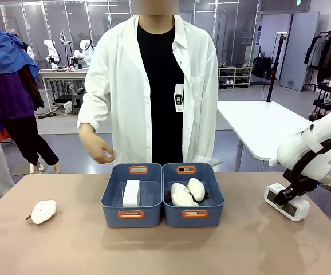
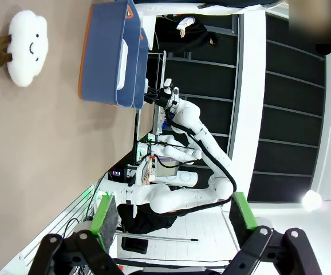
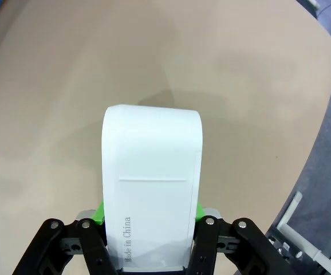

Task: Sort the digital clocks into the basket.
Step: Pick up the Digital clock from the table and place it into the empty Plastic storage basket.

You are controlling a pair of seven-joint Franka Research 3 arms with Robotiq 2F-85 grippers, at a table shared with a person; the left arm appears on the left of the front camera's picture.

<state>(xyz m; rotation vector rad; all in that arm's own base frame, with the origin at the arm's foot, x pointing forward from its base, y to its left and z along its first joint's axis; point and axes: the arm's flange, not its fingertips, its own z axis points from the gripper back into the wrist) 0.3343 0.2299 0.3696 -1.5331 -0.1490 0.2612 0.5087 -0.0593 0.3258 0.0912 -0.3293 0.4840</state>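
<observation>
My right gripper [image 1: 287, 197] is clamped on a digital clock [image 1: 299, 211] near the right edge of the table [image 1: 240, 246]. In the right wrist view the green pads [image 3: 99, 213] press both long sides of the white clock body [image 3: 151, 172], with the "Made in China" print facing the camera. I cannot tell whether this clock rests on the table or is just clear of it. My left gripper [image 2: 174, 220] is open, its jaws spread wide with nothing between the pads [image 2: 103, 217]. The basket [image 1: 113, 197], the left one of two joined blue-grey bins, stands at the table's centre and holds the second digital clock [image 1: 131, 193], which lies along the bin's length. The adjoining right bin [image 1: 217, 197] holds two white cloud plush toys [image 1: 187, 192]. That bin stands directly between the held clock and the basket. A third cloud plush toy [image 1: 43, 211] lies on the table well to the left of the basket; the left wrist view shows its smiling face [image 2: 23, 47] and, near it, the basket's wall [image 2: 99, 54]. The person stands at the far side, with one hand [image 1: 99, 150] hanging above the table behind the basket's far left corner.
</observation>
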